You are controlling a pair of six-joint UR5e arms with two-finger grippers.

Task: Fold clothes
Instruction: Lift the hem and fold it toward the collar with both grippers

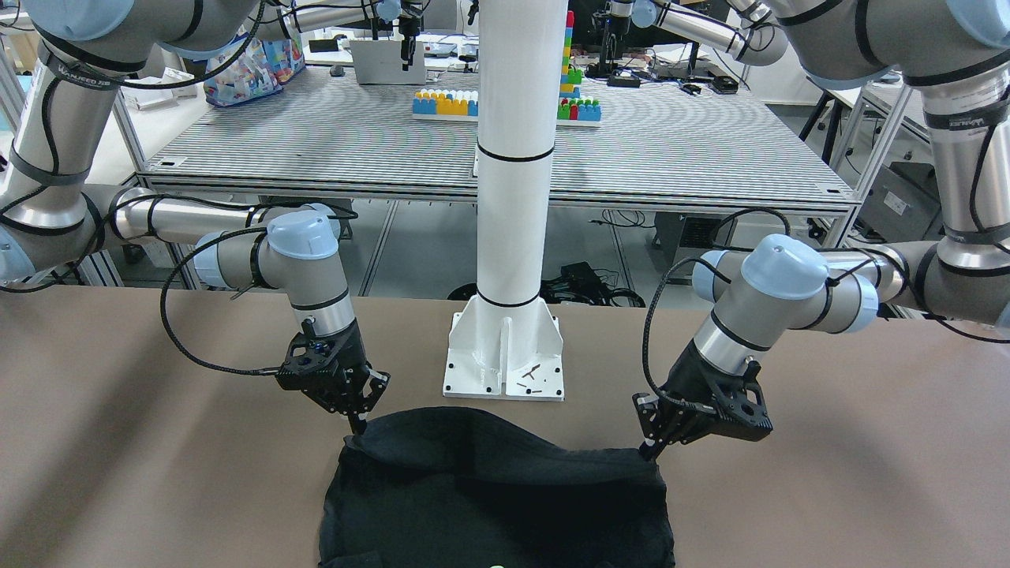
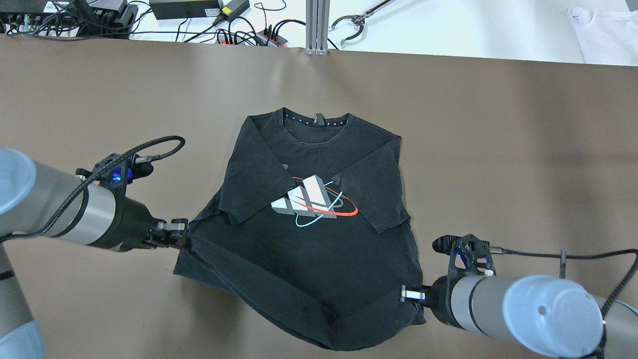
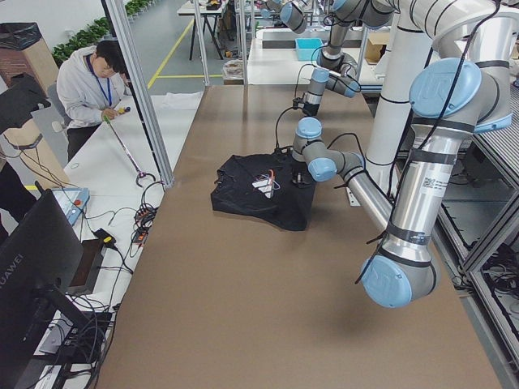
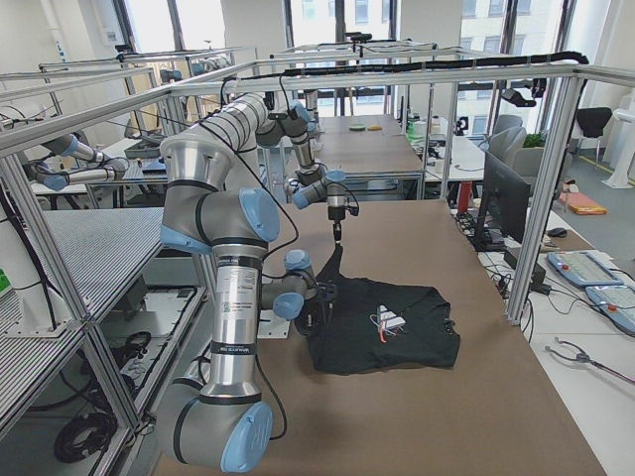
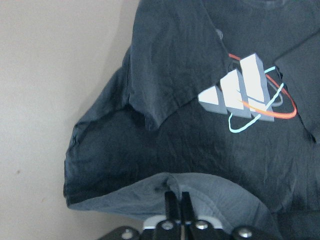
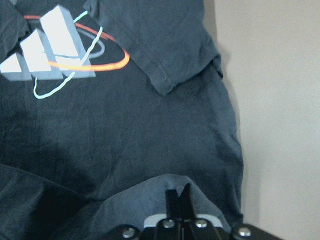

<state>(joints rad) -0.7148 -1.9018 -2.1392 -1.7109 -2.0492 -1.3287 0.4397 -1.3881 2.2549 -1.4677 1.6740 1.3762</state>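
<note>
Overhead view: the black T-shirt (image 2: 309,259) lies front up at the middle of the brown table (image 2: 498,149), collar (image 2: 319,127) at 12 o'clock, hem at 6 o'clock. Both short sleeves are folded inward over the chest and meet at the white, red and teal logo (image 2: 311,202).

The left gripper (image 2: 183,233) is at the shirt's 8 o'clock corner, clenched on a pinch of the hem. The left wrist view confirms this: fabric bunches between the closed fingertips (image 5: 171,205).

The right gripper (image 2: 409,294) is at the 5 o'clock corner, likewise clamped on the hem. The right wrist view shows the cloth pinched.

Front-facing view: the hem edge is raised off the table at both grips and humps up between them, near the white pole (image 1: 513,197). The chest and collar lie flat on the table
</note>
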